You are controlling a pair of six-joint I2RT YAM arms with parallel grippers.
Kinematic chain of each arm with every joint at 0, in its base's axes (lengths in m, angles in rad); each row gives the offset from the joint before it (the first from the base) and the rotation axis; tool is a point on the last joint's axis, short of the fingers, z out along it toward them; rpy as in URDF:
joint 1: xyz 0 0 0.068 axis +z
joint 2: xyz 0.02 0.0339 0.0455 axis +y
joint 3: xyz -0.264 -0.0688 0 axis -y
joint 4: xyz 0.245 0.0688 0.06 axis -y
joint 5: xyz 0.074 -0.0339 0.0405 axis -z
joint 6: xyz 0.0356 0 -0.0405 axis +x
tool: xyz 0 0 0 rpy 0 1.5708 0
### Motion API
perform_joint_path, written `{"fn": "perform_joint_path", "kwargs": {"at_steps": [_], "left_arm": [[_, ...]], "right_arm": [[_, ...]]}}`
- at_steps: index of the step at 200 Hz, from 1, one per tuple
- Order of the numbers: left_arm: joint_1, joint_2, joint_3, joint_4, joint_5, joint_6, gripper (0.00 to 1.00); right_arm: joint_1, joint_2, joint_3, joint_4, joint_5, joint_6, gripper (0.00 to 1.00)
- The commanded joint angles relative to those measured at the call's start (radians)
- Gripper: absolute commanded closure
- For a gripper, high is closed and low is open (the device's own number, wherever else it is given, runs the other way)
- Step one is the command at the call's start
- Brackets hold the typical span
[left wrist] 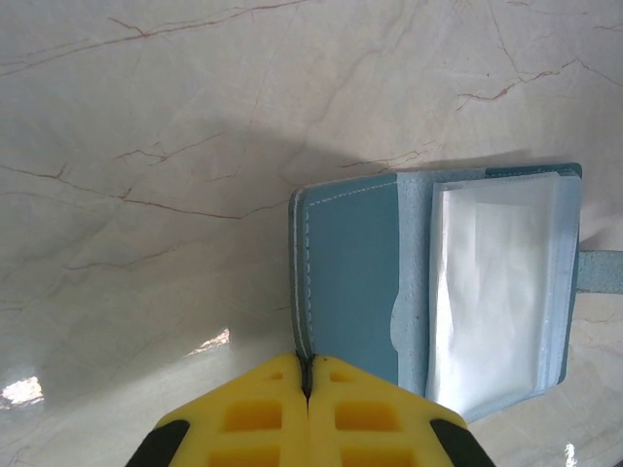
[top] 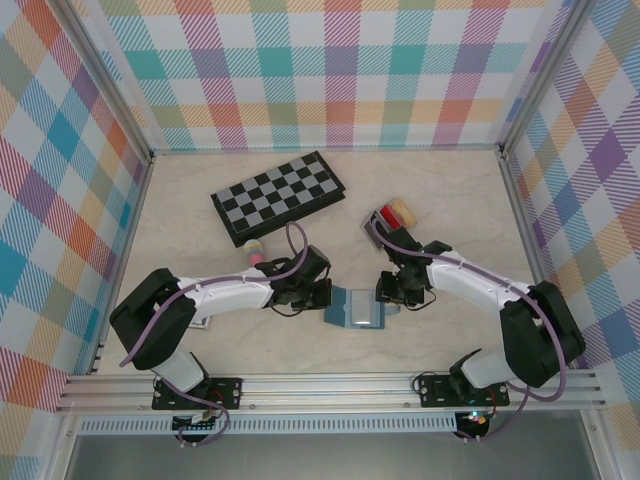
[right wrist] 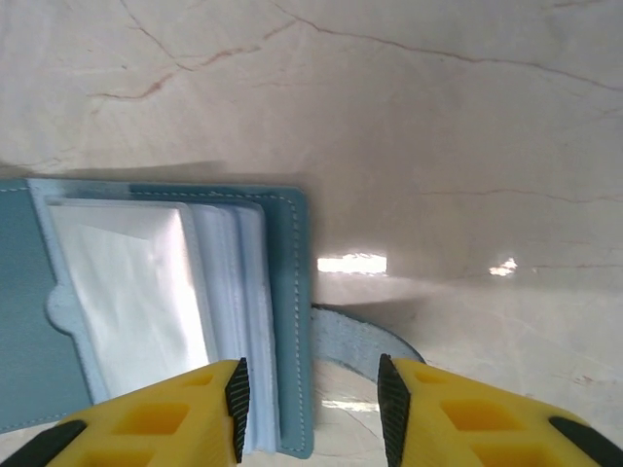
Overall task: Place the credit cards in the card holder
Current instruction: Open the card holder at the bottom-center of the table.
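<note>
The wallet [top: 355, 307] lies open on the tabletop [top: 450, 200], near centre, between both arms. The left end effector [left wrist: 308, 375] is clenched on its left edge; the right end effector [right wrist: 313, 401] is released, straddling its right edge.

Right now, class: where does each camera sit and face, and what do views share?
Top external: above and behind, looking down at the table; both arms show.
Left wrist: on that arm, looking down; left gripper shut on the card holder's cover.
Right wrist: likewise; right gripper open astride its other edge.
Shared: the open card holder.
</note>
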Motion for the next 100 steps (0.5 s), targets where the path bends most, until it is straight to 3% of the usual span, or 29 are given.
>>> {"fn": "perform_joint_path", "kwargs": {"at_steps": [1,46,100], "left_arm": [[0.01,-0.017,-0.018,-0.022,-0.009,-0.006,1.0],[0.009,-0.035,-0.03,-0.028,-0.019,-0.007,1.0],[0.01,-0.021,-0.043,0.002,-0.001,-0.012,1.0]], "right_arm": [[0.007,0.018,-0.031,-0.039,0.024,0.03,0.6],[0.007,0.053,-0.037,-0.085,0.102,0.077,0.62],[0.007,0.142,-0.027,-0.022,0.094,0.062,0.62]]}}
